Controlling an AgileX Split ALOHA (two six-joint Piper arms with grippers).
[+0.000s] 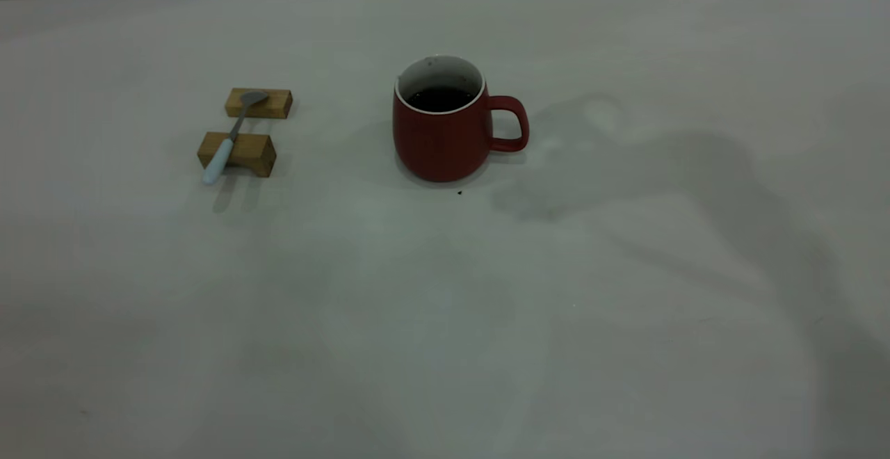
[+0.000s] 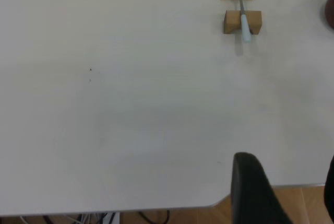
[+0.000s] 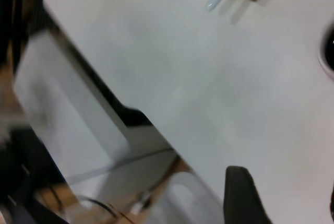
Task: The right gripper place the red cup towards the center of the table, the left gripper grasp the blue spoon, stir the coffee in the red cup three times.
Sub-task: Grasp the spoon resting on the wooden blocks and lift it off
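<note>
Red cup point(image 1: 443, 140) sits mid-table point(image 1: 445, 320), slightly far; handle points right; coffee point(image 1: 439, 99) inside, fairly low. Likely heavy, rigid, breakable, spillable: take by handle loop or body, keep level. Blue spoon point(image 1: 233, 132) left of cup, well apart, bridging two wooden blocks point(image 1: 245, 130); light, slim, slippery; pale handle end overhanging near block is best hold. Count: one cup, one spoon, two blocks. Left gripper point(image 2: 284, 192) at near table edge, holding nothing, fingers apart. Right gripper point(image 3: 282, 198) likewise off table edge, spread, holding nothing.
</note>
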